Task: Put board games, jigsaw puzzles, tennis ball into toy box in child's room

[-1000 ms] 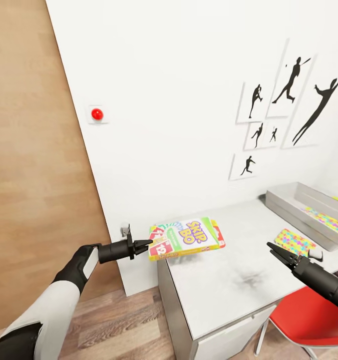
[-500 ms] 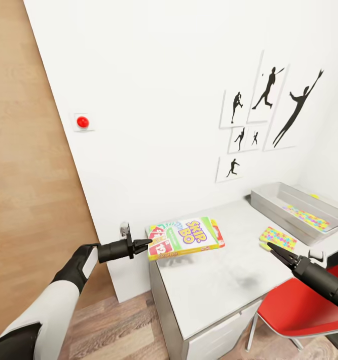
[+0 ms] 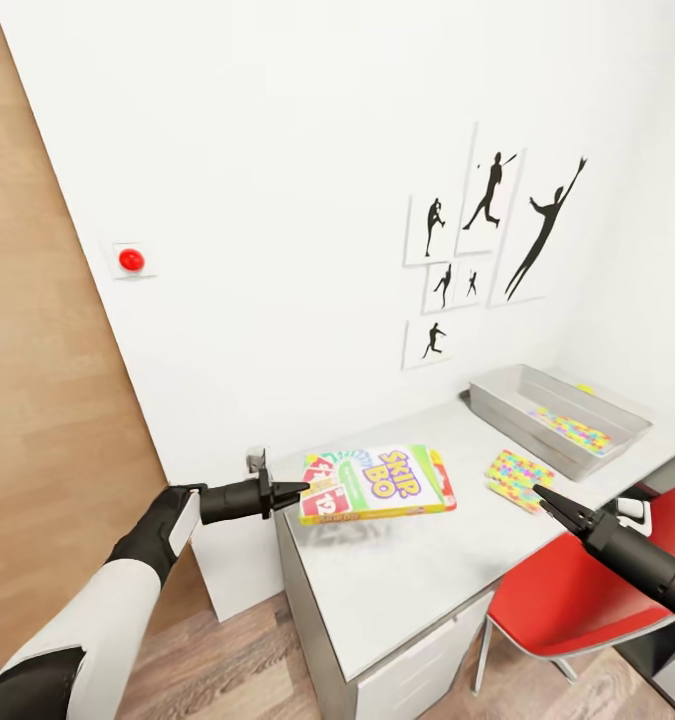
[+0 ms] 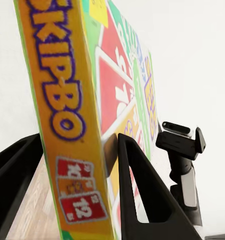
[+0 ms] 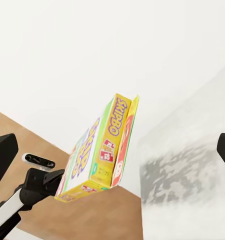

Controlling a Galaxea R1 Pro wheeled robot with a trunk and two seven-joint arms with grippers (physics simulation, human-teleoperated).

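One board game, the Skip-Bo box (image 3: 379, 484), hung pinched by its short end in the left gripper (image 3: 295, 490) above the table (image 3: 417, 580). Its long axis pointed right toward the toy box (image 3: 555, 420) well apart. The right gripper (image 3: 547, 497) was nearer and empty, jaws open.

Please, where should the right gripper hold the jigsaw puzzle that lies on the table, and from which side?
Probably at its near edge, coming from the robot's side. The jigsaw puzzle lies thin and flat on the table, so only an edge offers grip. The right gripper hovers just before that edge.
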